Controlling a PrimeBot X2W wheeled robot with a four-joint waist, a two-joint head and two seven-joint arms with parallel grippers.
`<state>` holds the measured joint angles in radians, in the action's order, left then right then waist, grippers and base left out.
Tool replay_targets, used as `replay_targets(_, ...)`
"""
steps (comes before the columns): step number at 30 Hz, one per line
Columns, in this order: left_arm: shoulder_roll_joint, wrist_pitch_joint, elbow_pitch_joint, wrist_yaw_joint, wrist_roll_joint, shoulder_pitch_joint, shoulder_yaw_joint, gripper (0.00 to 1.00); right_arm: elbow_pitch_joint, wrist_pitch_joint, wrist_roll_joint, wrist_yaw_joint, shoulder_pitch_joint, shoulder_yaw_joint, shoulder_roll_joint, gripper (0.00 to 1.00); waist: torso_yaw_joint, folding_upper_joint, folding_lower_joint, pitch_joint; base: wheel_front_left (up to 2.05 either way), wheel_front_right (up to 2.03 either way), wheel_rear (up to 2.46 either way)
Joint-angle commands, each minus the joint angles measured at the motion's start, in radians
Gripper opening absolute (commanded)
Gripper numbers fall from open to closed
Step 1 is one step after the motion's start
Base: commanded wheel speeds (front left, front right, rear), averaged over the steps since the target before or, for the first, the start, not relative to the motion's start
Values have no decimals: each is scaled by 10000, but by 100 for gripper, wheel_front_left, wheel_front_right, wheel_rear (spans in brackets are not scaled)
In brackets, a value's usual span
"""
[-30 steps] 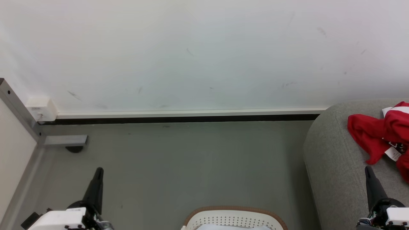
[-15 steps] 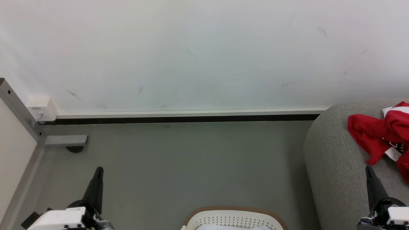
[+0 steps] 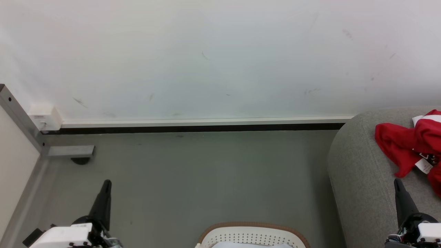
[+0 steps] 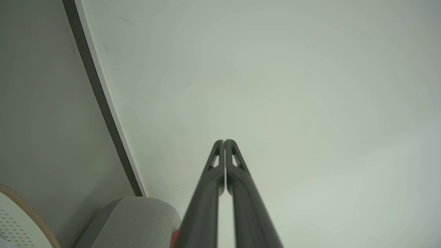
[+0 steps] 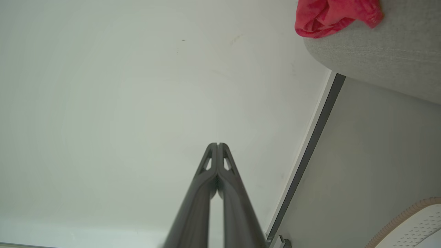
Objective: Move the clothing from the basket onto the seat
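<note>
My left gripper (image 3: pixel 105 188) sits at seven o'clock in the head view and my right gripper (image 3: pixel 398 186) at five o'clock. Both have their jaws pressed together, tips meeting, with nothing between them. The clothing (image 3: pixel 399 146) I can see lies crumpled at three o'clock on the seat (image 3: pixel 358 186), near its rounded edge, with a white tag (image 3: pixel 423 166) poking from the folds. The basket (image 3: pixel 253 225) stands at six o'clock on the floor (image 3: pixel 206 172), well apart from that garment. Its inside is cut off by the bottom edge, so I cannot tell whether any red cloth lies in it. I judge this fabric light, limp and rather slick: it will sag, trail and snag on the basket's rim rather than lift as one piece. For any garment in there, I would open wide, come down onto a bunched ridge near its middle and pinch several layers. I would not take a single hem or the tag, which could slip free.
</note>
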<state>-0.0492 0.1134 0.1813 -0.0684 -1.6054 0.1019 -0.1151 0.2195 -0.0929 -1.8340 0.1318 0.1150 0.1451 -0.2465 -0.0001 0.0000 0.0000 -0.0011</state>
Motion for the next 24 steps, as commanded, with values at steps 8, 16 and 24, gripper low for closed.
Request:
replay_targets(8,-16,37,-45,6,-125,73,-28,0,-71,-83,-135,-21,63,62,-111,0,0,0,0,1,0,0,0)
replay_targets(16,-16,37,-47,6,-125,73,-28,0,-90,-133,-186,-21,65,131,-173,0,0,0,0,1,0,0,0)
replay_targets(24,-16,37,-49,7,-125,72,-27,0,-103,-200,-249,-21,68,197,-224,0,0,0,0,2,0,0,0)
